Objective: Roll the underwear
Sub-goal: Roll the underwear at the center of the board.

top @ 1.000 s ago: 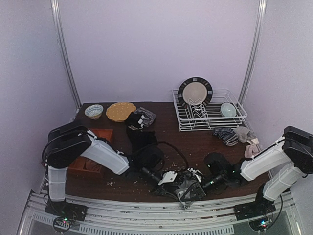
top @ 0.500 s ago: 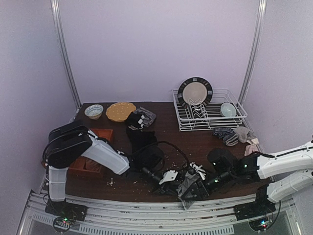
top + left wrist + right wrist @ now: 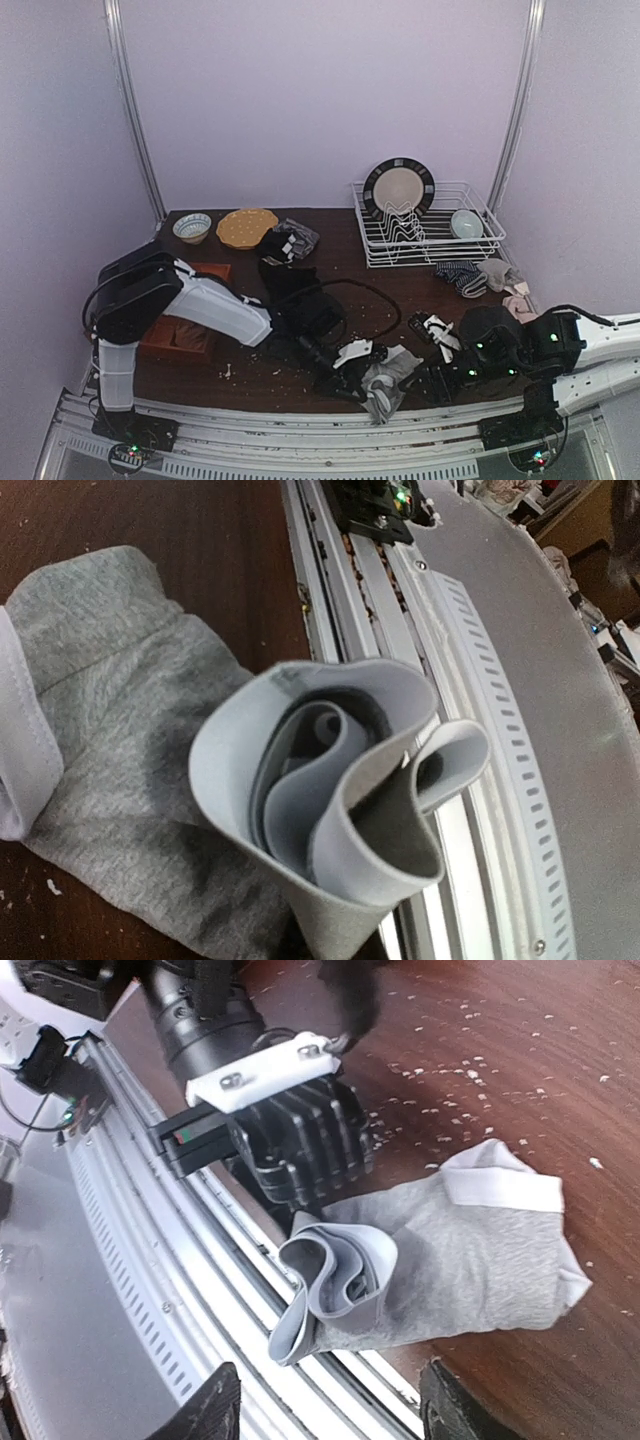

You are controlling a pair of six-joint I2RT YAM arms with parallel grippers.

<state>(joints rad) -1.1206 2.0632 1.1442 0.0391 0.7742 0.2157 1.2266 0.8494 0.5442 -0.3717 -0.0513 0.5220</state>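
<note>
I note left gripper clamped on the grey underwear roll; its flat tail lies toward the right gripper, which is open and empty.

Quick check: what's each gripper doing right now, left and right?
Left gripper: closed on the rolled end of the grey underwear.
Right gripper: open, holding nothing.

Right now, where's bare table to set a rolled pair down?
Free: bare wood mid-table, bordered by the black underwear, dish rack front and striped sock, though a cable arcs over it; also a strip between the dark cloth pile and rack. Crowded: near edge, left gripper pinching the grey underwear, right gripper open nearby.
</note>
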